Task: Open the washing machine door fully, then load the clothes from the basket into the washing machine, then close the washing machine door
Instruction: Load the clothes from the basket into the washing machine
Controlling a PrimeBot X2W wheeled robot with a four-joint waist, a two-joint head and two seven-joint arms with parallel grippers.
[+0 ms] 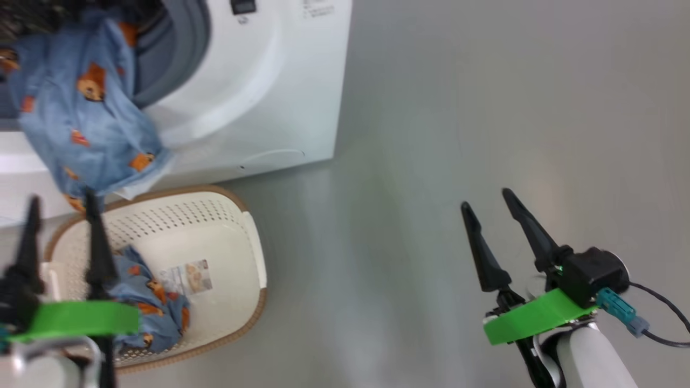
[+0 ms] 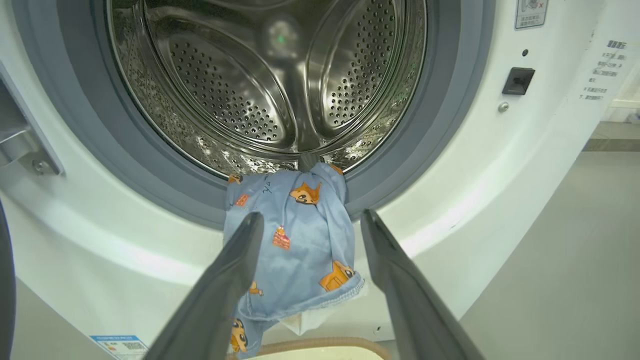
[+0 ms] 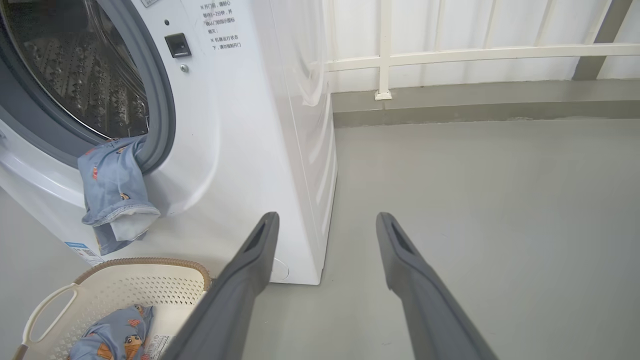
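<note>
Hanging clothes [image 2: 295, 235]: dangling from washing machine [image 2: 500, 200] mouth, just beyond left gripper [image 2: 311, 214];
Jaws: standing open, empty, both sides

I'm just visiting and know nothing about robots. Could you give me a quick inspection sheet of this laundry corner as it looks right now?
Surface: smooth grey floor.
Job's things: washing machine open; one blue garment hangs over the gasket, partly outside the drum; a second bundle lies in the basket before the machine.
Clutter: nothing seen.
Grippers: left gripper open, empty, pointing at the garment; right gripper open, empty, over floor.
Cables: dark cable loops from the right wrist.
Surroundings: white railing behind.
</note>
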